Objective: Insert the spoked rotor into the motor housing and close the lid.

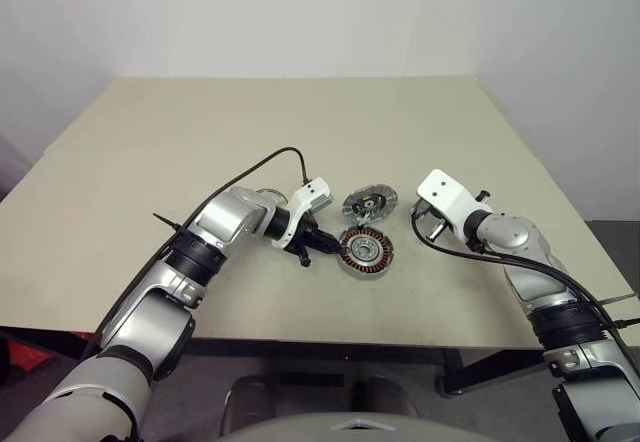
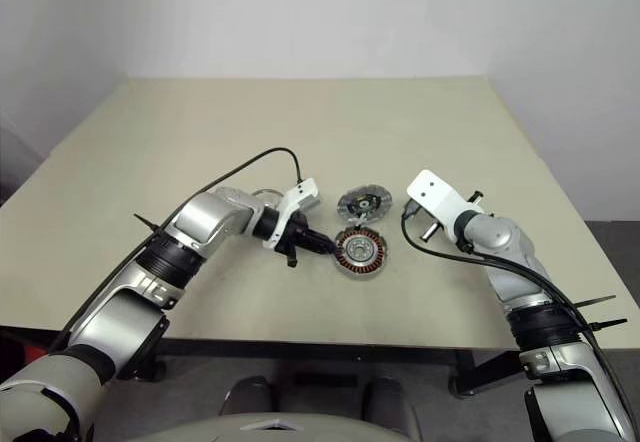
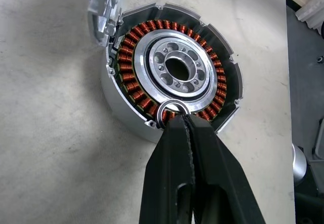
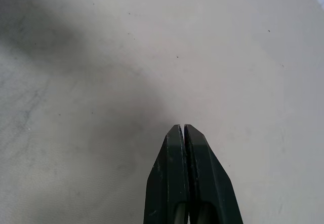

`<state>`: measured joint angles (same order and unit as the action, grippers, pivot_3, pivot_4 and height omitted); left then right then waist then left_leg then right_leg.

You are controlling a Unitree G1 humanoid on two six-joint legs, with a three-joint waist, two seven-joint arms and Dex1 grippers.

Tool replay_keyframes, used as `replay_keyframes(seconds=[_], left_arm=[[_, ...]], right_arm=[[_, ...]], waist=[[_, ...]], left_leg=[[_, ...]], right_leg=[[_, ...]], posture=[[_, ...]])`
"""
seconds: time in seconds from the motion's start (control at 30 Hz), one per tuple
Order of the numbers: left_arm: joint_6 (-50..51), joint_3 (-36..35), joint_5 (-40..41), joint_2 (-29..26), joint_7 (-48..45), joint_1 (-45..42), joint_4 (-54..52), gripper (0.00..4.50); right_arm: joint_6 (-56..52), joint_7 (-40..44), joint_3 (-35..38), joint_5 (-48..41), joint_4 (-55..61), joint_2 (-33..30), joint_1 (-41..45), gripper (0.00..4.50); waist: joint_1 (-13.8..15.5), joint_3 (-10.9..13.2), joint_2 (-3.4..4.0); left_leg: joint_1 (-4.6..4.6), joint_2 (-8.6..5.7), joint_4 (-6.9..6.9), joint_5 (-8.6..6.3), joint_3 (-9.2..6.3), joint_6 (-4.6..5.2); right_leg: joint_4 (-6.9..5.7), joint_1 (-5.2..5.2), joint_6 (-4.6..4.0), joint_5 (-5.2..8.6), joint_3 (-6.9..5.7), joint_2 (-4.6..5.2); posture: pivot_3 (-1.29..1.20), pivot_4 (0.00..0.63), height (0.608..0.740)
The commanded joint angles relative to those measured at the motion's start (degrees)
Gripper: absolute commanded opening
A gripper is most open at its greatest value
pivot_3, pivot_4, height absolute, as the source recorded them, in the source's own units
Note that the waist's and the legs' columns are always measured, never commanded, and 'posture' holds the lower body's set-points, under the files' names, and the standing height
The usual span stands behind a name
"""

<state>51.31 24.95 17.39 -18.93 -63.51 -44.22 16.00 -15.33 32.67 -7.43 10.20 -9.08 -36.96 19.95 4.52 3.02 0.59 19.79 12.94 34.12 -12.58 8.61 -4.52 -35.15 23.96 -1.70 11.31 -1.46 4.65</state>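
Two discs on the beige surface [image 1: 200, 142], both near the front edge between my arms. Motor housing [image 1: 366, 250] lies flat, copper windings up. In the left wrist view the spoked rotor [image 3: 177, 68] is seated in its centre: silver hub with a ring of round openings, level with the windings. Lid [image 1: 370, 202] sits just behind the housing, tilted, its near edge close to or resting on the housing rim; I cannot tell which. Its black centre faces up.

Left jaws [image 3: 178, 120] are clenched together, pointing across toward the housing from its left side. A small silver ring [image 3: 172, 113] sits right at the fingertips, over the windings at the housing's near edge. Looks pinched by the tips, but I can't confirm the grip.

Right jaws [image 4: 183, 127] are also clenched, empty, hanging over bare surface to the right of both discs and apart from them. Right wrist view gives just the tips and plain tabletop.
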Motion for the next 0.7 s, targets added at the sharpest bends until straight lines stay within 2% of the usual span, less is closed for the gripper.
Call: replay_keyframes(seconds=[0.03, 0.7], left_arm=[[-0.86, -0.07, -0.66, 0.37, 0.10, -0.70, -0.13, 0.06], [-1.43, -0.10, -1.95, 6.21, 0.08, -4.21, 2.35, 0.06]], right_arm=[[1.05, -0.54, 0.89, 0.15, 0.74, -0.03, 0.75, 0.00], [0.52, -1.52, 1.65, 0.11, 2.17, 0.11, 0.80, 0.00]], waist=[[0.00, 0.00, 0.00], [0.06, 0.01, -0.01]], left_leg=[[0.00, 0.00, 0.00, 0.00, 0.00, 0.00], [0.04, -0.02, -0.01, -0.02, 0.00, 0.04]], right_leg=[[0.00, 0.00, 0.00, 0.00, 0.00, 0.00], [0.07, 0.00, 0.00, 0.00, 0.00, 0.01]], posture=[[0.00, 0.000, 0.740], [0.00, 0.000, 0.740]])
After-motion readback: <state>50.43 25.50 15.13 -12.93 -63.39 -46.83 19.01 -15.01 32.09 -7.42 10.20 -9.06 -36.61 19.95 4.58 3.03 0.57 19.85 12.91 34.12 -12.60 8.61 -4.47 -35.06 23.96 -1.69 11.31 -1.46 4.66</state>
